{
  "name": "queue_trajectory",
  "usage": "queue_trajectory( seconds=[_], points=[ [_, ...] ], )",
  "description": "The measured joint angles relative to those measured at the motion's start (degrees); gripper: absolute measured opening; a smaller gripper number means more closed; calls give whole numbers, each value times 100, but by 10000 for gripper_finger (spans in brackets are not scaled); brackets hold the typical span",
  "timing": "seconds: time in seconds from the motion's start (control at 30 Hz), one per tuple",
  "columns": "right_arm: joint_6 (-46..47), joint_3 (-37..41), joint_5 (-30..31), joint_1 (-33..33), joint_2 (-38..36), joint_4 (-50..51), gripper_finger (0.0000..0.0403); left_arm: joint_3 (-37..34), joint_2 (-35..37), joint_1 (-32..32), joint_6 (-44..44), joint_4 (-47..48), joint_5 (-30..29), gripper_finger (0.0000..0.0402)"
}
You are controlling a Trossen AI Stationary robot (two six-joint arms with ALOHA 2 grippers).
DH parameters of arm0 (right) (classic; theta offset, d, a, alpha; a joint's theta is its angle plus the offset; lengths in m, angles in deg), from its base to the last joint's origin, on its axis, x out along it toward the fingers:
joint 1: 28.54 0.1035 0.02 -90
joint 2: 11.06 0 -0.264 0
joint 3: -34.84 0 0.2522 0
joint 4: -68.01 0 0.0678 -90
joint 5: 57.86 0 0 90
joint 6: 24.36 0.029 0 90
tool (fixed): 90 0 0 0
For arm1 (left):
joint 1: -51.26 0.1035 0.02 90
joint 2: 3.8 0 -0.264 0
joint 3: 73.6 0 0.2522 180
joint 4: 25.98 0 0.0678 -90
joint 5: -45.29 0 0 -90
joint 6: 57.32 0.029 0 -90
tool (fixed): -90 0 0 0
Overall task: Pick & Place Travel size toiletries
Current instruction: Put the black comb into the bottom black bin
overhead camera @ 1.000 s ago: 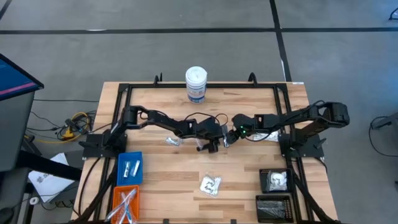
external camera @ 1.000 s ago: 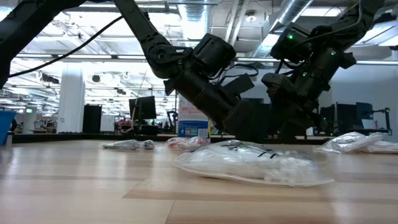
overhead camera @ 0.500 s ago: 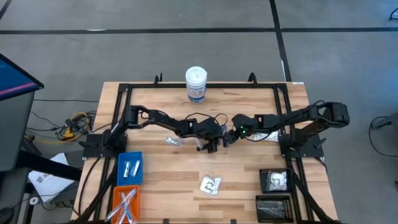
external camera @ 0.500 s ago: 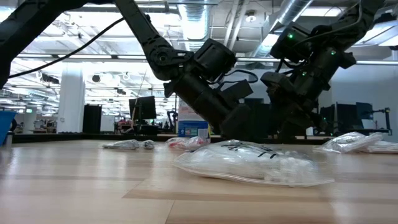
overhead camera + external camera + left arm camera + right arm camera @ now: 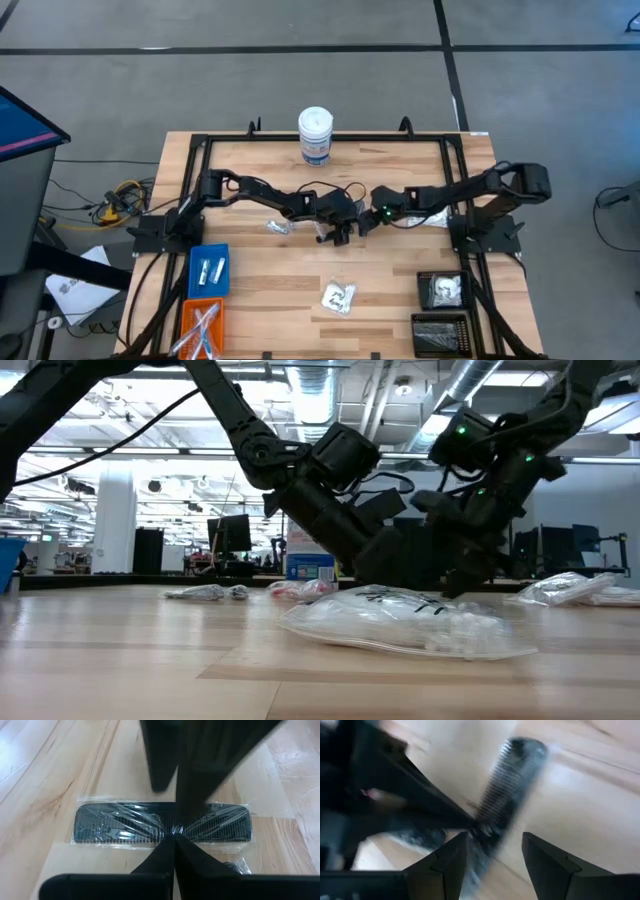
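The pale wooden plank tabletop (image 5: 390,290) carries everything, with sorting bins along its near edge: a blue plastic bin (image 5: 208,270) holding small silver tubes and an orange bin (image 5: 200,322) holding thin sticks at the left arm's side, and two black bins (image 5: 441,288) at the right arm's side, one with white packets and one with dark pieces. This layout suggests each kind of toiletry has its own container, so the loose items in the middle are the ones not yet sorted.

A tall white canister with a blue label (image 5: 315,135) stands at the far edge, well apart from the work.

Both dark arms reach to the middle of the tabletop and meet there. The left gripper (image 5: 174,835) is pinched together on the crinkly clear wrapper of a slim black comb (image 5: 162,823), which lies flat on the wood; gripping the film at mid-length probably keeps the comb balanced for a lift. The right gripper (image 5: 492,855) hovers just beside the same comb with its fingers apart, holding nothing, perhaps ready to take it over, since the black bins lie on its side.

A clear crinkly packet with white contents (image 5: 338,296) lies loose nearer the front, and a small silver-wrapped item (image 5: 277,227) rests beside the left arm.
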Motion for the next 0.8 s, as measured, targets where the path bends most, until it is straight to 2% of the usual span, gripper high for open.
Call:
queue_trajectory(
  seconds=[0.17, 0.37, 0.5, 0.63, 0.8],
  points=[
    [-67, -9, -147, 18, 490, -910, 183, -35, 9, 13, -48, 143, 73, 0],
    [-91, 17, -210, 1, 325, -967, 164, -30, 4, 7, -20, 75, 52, 0],
    [-99, 9, -286, -2, 244, -829, 111, -15, 0, -2, 16, -8, 49, 0],
    [-352, 2, -283, -4, 261, -763, 24, -8, 0, -2, -14, -15, 65, 0],
    [-707, 3, -376, 36, 26, -524, 12, -116, 176, -116, 160, 172, 72, 1]
  ],
)
